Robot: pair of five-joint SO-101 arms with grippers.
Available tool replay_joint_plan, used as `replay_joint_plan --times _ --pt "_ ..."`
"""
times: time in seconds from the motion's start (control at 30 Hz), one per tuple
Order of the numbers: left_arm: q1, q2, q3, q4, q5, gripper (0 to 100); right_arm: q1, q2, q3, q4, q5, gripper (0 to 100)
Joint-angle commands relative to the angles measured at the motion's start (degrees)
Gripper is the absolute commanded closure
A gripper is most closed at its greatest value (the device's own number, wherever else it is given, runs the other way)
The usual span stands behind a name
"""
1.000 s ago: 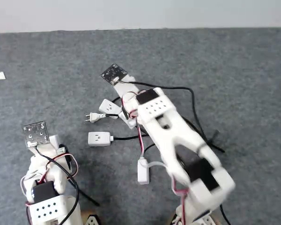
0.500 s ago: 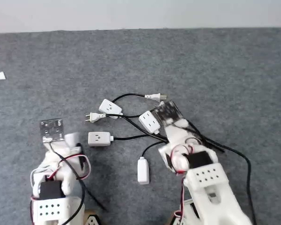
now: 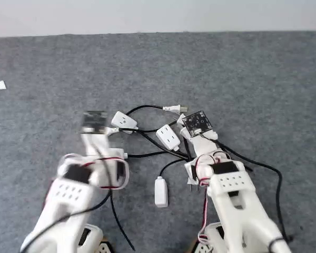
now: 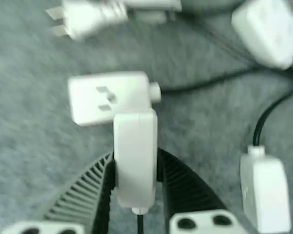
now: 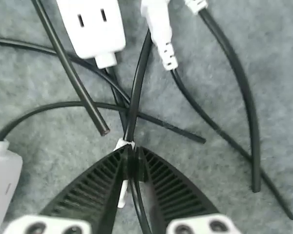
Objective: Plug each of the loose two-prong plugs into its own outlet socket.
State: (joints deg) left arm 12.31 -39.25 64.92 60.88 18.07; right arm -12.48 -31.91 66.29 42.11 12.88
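Between the ribbed fingers [image 4: 100, 195] of the left gripper [image 4: 135, 157] sits a white block [image 4: 135, 146], clamped from both sides, with a thin dark cord leaving its rear end. Its front end is hidden, so I cannot tell whether it carries prongs. That front end meets the near edge of a white socket [image 4: 110, 97], which lies flat on the grey carpet [image 4: 29, 146] with its two slots showing. Just beyond this socket lies a loose plug [image 4: 83, 17], its two prongs bare and in no socket.

The right gripper [image 5: 132, 152] is pinched tight on a black cord [image 5: 139, 87], just beside a white two-prong plug and low over the carpet. Past it lies a second socket [image 5: 93, 24] with its slots showing, and beside that a white plug end [image 5: 158, 27] with a ribbed collar.

From above, the left arm [image 3: 73, 192] and the right arm [image 3: 231, 192] both stand over the tangle of cords in the middle of the carpet. An oblong white piece [image 3: 160, 191] lies between them. The second socket is just beside the right arm's front end, and a third socket [image 3: 124, 120] lies close to the left arm's front end. A far plug [image 3: 174, 109] lies at the back of the tangle, its prongs pointing right, apart from every socket.
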Motion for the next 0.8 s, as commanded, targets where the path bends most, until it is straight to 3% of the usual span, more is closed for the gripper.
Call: replay_joint_plan --times 0.0,0.23,0.47,0.67,0.77 --pt "3.96 6.33 -3.47 -0.88 1.49 99 1.45 4.09 -5.54 -0.92 -0.53 97.9" --pt "9.05 5.71 -0.4 -1.58 -2.2 97 1.63 9.36 -8.7 -0.92 -0.26 97.9" --pt "8.97 5.36 1.27 -5.01 1.32 79 1.45 9.98 -9.14 -0.92 -0.26 97.9" --pt "8.44 5.36 0.22 -4.84 1.23 79 1.45 10.24 -9.23 -1.45 -0.44 97.9" --pt "4.84 5.36 0.04 -5.19 1.14 79 1.45 10.24 -9.14 -1.63 -0.62 97.9"
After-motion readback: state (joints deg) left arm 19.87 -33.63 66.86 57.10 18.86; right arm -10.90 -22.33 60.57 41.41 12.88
